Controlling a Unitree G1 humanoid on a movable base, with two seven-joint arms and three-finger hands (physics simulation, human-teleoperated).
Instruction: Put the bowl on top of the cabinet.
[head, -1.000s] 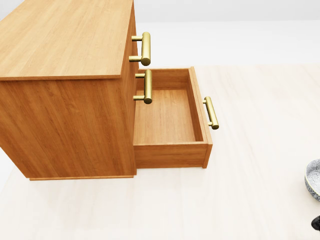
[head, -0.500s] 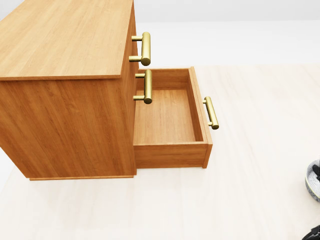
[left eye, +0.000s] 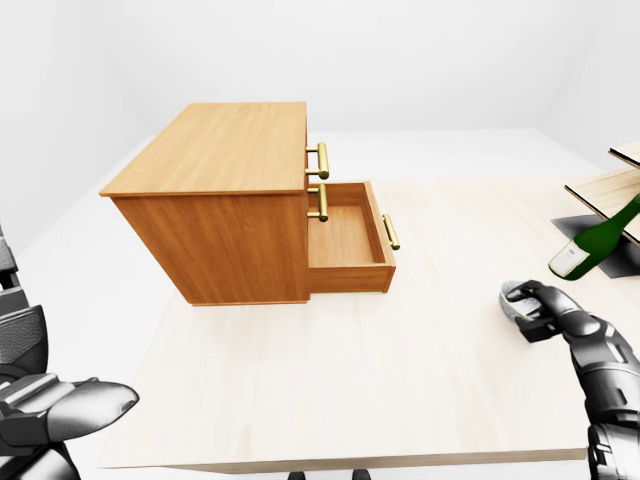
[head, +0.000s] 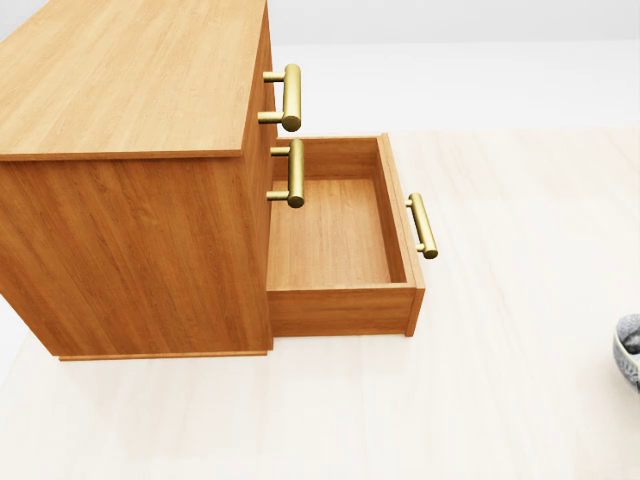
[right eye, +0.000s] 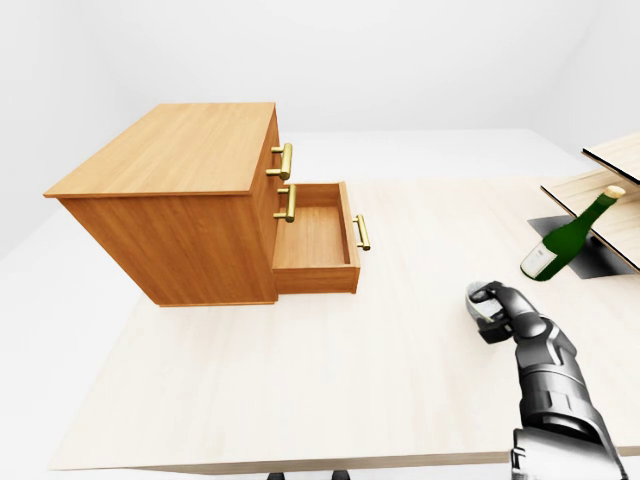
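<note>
Right of left-eye view: right hand (left eye: 540, 308) clenched over rim of bowl (left eye: 507, 300) on bench (left eye: 400, 380), well apart from cabinet (left eye: 230, 150). Likely stiff, light, slick, breakable; best pinched at rim. Left hand (left eye: 75, 412) lower left, grip unreadable.

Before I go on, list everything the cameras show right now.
cabinet: one, brown wood, on the table, left of centre in the left-eye view
drawer: one, brown wood, bottom one, pulled open, nothing inside
handles: three, brass, two on the closed fronts, one on the open drawer
table: one, pale wood, under everything
bowl: one, grey patterned, on the table at right
bottle: one, green, tilted against the rack
rack: one, wood, right edge, cut off
left hand: grey and black, bottom left, holding nothing
right hand: grey and black, lower right, fingers curled over the bowl
</note>
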